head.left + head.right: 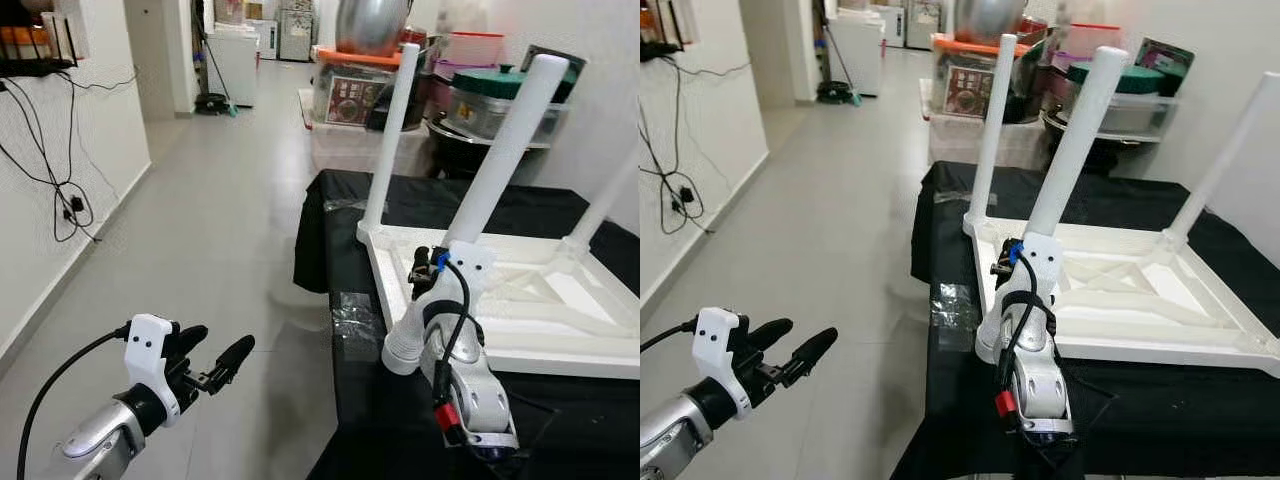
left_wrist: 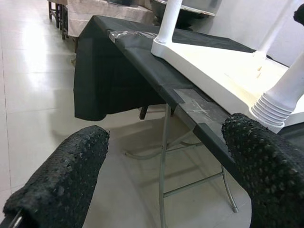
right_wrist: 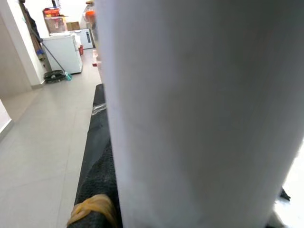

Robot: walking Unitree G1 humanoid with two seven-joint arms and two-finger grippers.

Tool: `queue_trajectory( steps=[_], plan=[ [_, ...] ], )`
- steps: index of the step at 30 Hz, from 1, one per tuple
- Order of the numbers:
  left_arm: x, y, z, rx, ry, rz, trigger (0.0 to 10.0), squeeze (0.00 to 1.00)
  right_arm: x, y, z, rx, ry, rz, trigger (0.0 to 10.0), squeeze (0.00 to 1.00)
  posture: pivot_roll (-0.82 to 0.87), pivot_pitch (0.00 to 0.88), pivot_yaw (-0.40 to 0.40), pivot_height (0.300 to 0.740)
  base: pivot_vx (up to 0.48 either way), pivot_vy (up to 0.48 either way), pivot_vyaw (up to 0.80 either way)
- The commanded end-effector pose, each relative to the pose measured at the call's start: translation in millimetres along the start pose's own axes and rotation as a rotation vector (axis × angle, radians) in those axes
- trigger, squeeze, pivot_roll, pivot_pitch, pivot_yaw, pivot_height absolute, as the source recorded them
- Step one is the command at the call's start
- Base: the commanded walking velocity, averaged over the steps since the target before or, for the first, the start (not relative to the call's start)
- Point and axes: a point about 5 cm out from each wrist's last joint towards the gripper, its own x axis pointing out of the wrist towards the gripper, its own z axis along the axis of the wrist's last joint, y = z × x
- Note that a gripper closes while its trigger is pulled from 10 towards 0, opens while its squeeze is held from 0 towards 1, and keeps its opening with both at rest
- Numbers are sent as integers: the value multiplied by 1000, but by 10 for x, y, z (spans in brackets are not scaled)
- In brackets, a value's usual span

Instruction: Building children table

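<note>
Table leg (image 1: 500, 160) amid storage bins (image 1: 352, 85)

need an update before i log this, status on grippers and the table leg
Right gripper shut on near table leg, partway up, on upturned white table top. Left gripper open, hovering over floor beside black-covered table. Nothing blocking.
</note>
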Motion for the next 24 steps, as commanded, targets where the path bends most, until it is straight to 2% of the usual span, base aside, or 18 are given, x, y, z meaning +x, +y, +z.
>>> queue_trajectory(
  steps=[1,9,15,16,17,18,19,21,22,23,24],
  plan=[
    [-5,1,-30,-6,15,-4,10000,0,-78,-334,-619,-75,282,-147,0,0,94,0,-61,740,0,0,0],
    [-13,-3,-38,-8,16,-2,10000,0,-78,-302,-598,-91,265,-128,0,0,95,0,-63,740,0,0,0],
    [-11,-8,-42,-11,17,-4,10000,0,-77,-272,-609,-102,274,-71,0,0,91,0,-61,740,0,0,0],
    [-10,-8,-43,-12,17,-5,10000,0,-78,-236,-619,-99,282,-18,0,0,90,0,-61,740,0,0,0],
    [-8,-9,-48,-13,19,-6,10000,0,-81,-111,-609,-81,273,158,0,0,88,0,-60,740,0,0,0],
    [-8,-9,-48,-13,19,-6,10000,0,-81,-111,-609,-81,273,158,0,0,88,0,-60,740,0,0,0],
    [-6,-10,-53,-14,21,-8,10000,0,-94,-24,-601,-68,266,284,0,0,88,0,-60,740,0,0,0],
    [-6,-10,-53,-14,21,-8,10000,0,-94,-24,-601,-68,266,284,0,0,88,0,-60,740,0,0,0],
    [-3,-7,-56,-15,22,-8,10000,0,-132,110,-572,-17,286,560,0,0,88,0,-63,740,0,0,0],
    [-3,-7,-56,-15,22,-8,10000,0,-132,110,-572,-17,286,560,0,0,88,0,-63,740,0,0,0],
    [-3,-7,-57,-16,22,-8,10000,0,-141,126,-571,-12,308,646,0,0,88,0,-63,740,0,0,0]
  ],
)
